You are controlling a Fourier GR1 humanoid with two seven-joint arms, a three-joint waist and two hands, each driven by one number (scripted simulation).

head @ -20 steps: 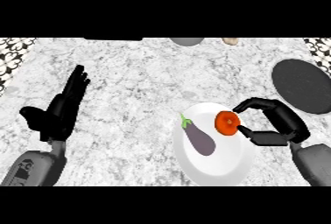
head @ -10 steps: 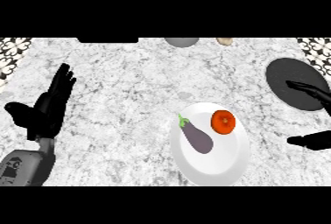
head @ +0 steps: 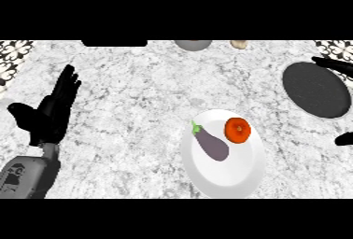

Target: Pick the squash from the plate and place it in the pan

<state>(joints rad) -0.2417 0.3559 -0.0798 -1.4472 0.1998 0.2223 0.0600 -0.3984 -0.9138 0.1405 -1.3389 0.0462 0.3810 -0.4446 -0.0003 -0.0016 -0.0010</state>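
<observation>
Nothing's done yet as far as I can see. Nearest me, the white plate (head: 224,179) has the orange squash (head: 237,130) sitting on its far right part, right beside an eggplant (head: 212,145). My right hand (head: 344,138) barely shows at the right edge, well apart from the squash, and I can't tell what its fingers are doing. Left hand (head: 50,112) rests open, fingers spread, off to the left. Farther back right, the dark pan (head: 315,89) sits on the surface with nothing in it, so grab and drop are both left.

One plate (head: 224,179), one pan (head: 316,89) — one eggplant (head: 211,144), one orange squash (head: 237,130), two hands (head: 50,114) (head: 344,138).
</observation>
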